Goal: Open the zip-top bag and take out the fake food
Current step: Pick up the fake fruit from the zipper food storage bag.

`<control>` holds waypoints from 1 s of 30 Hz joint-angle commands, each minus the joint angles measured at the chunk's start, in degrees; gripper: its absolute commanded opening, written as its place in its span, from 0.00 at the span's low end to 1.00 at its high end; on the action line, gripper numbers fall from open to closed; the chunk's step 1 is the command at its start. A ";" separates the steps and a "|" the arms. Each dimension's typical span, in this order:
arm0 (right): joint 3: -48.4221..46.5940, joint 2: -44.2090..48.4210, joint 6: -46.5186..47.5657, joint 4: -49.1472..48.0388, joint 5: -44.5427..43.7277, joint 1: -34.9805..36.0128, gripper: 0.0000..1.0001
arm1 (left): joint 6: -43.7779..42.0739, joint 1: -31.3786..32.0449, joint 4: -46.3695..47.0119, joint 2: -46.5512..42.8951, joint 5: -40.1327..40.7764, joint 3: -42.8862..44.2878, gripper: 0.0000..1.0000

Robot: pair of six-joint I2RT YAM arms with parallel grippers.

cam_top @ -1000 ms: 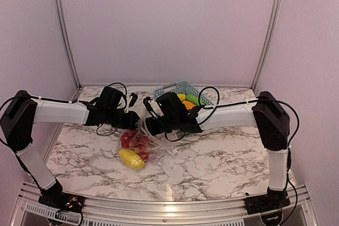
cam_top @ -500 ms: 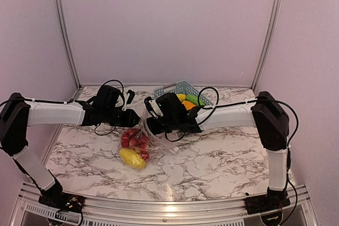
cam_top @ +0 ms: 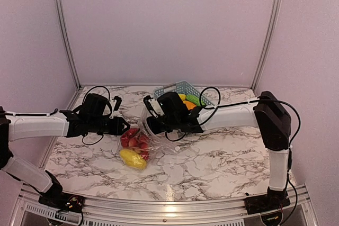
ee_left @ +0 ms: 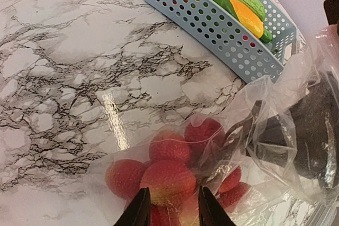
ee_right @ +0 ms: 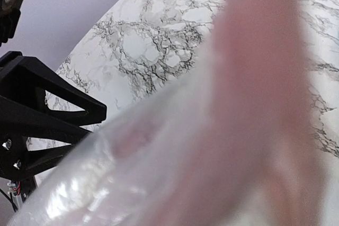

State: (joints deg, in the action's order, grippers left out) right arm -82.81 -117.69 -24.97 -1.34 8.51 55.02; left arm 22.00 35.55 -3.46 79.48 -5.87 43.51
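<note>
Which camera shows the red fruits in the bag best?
The left wrist view: the red fruits are close and sharp through the bag. The top view shows them small; the right wrist view shows only blurred plastic.

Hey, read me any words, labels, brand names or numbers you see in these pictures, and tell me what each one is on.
None: no readable text, label, brand or number shows on the zip-top bag, the fake food, the blue basket or the marble table.
</note>
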 commanded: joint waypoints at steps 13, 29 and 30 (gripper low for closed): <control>-1.76 1.56 6.79 -2.69 9.84 0.35 0.05 | -9.42 0.13 -0.94 -4.05 -3.09 -1.49 0.41; -4.06 -0.61 7.07 -1.23 10.44 0.37 0.07 | -13.54 0.57 -1.89 -3.41 -9.31 -0.87 0.47; -4.19 -0.68 7.08 -1.28 10.51 0.37 0.07 | -13.52 0.57 -1.89 -3.45 -9.28 -0.88 0.47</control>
State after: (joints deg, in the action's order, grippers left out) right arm -83.85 -117.30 -18.35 -2.33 18.15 55.02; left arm 9.76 35.90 -3.53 75.72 -13.69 41.15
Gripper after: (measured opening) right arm 0.065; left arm 0.469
